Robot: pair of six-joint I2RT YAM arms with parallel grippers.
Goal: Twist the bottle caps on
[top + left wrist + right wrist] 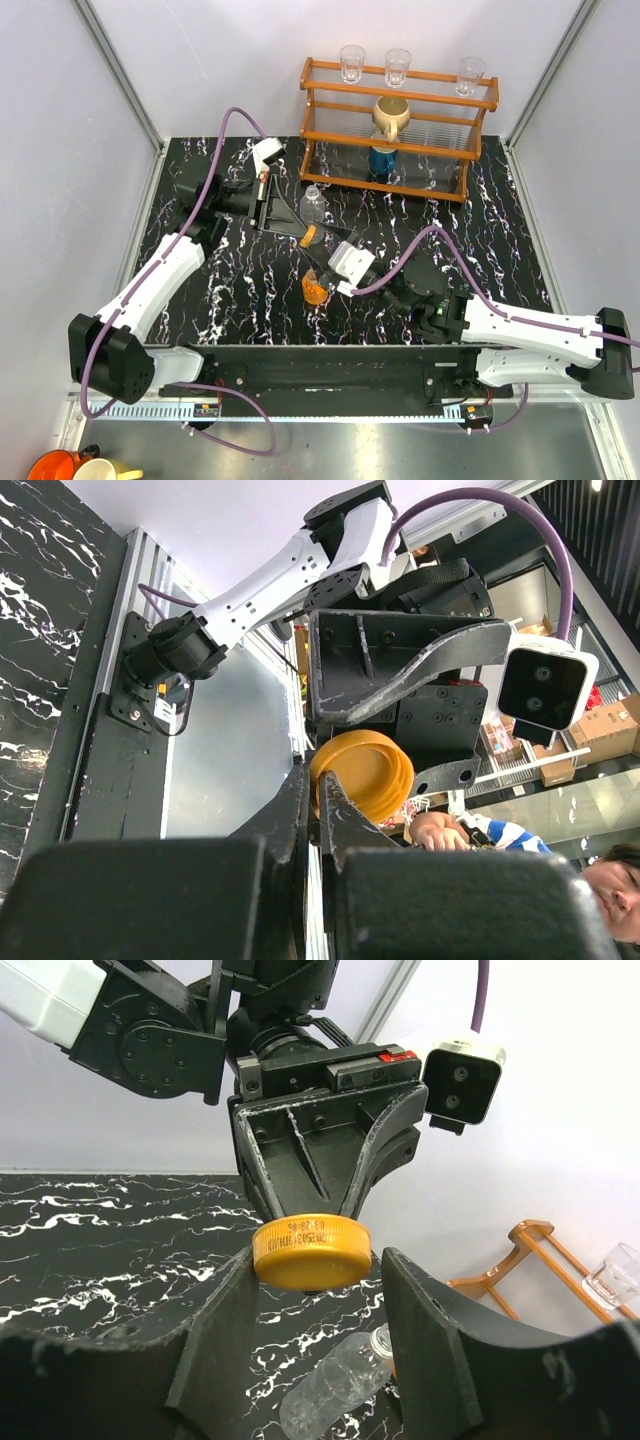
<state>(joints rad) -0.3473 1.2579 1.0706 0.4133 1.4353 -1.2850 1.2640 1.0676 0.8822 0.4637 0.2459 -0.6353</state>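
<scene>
Flanking the orange cap (310,1245) in the right wrist view, the right gripper (318,1260) has its jaws apart, a sliver of gap on one side, so it is not yet clamped. From above, the left gripper (312,1210) is shut on that cap, pinching its rim and holding it in the air over the bench (480,230). This looks like a hand-over of the cap between grippers. Next, the right jaws need to seat squarely on the rim before the left lets go, then carry the cap level to the neck of the orange bottle (315,289), which sits on the bench just beside. The clear bottle (313,205) lies farther back. Small dark print runs along the cap's side, too fine to read; no brand shows
</scene>
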